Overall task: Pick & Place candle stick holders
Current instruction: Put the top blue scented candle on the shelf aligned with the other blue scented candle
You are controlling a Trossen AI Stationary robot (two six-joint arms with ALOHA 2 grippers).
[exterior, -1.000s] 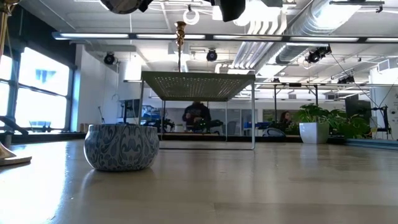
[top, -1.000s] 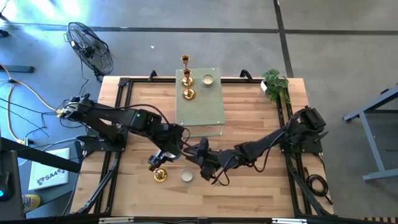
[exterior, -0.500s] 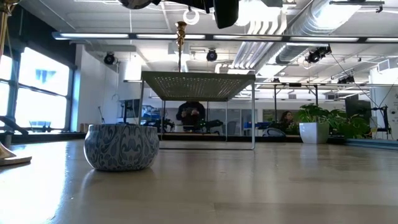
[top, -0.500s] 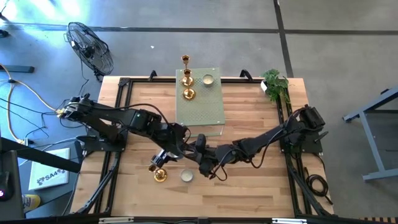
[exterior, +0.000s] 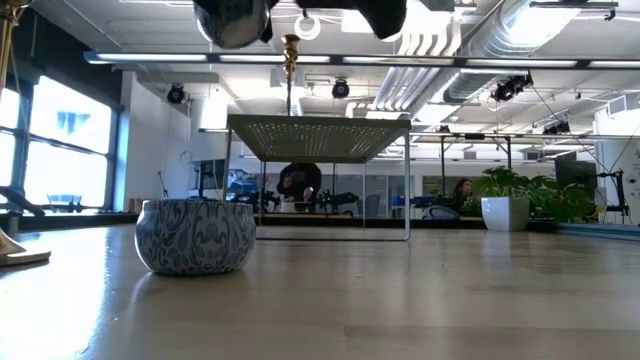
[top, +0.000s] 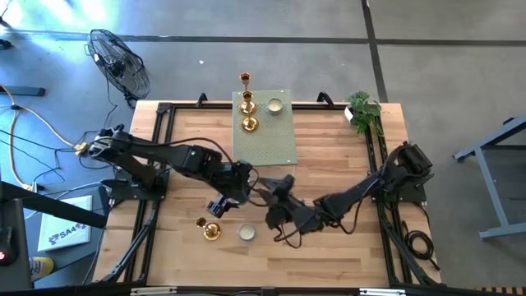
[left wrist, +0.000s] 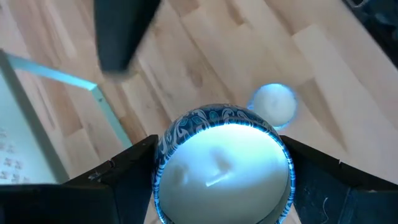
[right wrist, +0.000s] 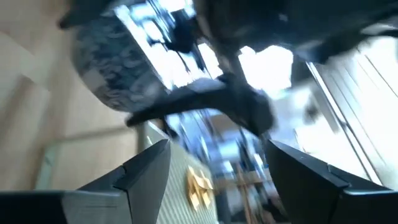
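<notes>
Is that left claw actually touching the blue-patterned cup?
Touching. In the left wrist view the left gripper has its fingers pressed against both sides of the blue-patterned cup, lifted above the table.

Cup (left wrist: 222, 168) between the left gripper's (left wrist: 217, 180) dark fingers: blue-and-white swirl pattern outside, pale cream inside. Second cup (exterior: 195, 236) on the table: same blue-grey swirl pattern. Gold candle stick holder (top: 211, 229) on light wood-plank table (top: 329, 148). Two more gold holders (top: 247, 113) on the pale green perforated slab (top: 271, 144). Black arms, black fan (top: 119, 62), green plant (top: 362, 111).
</notes>
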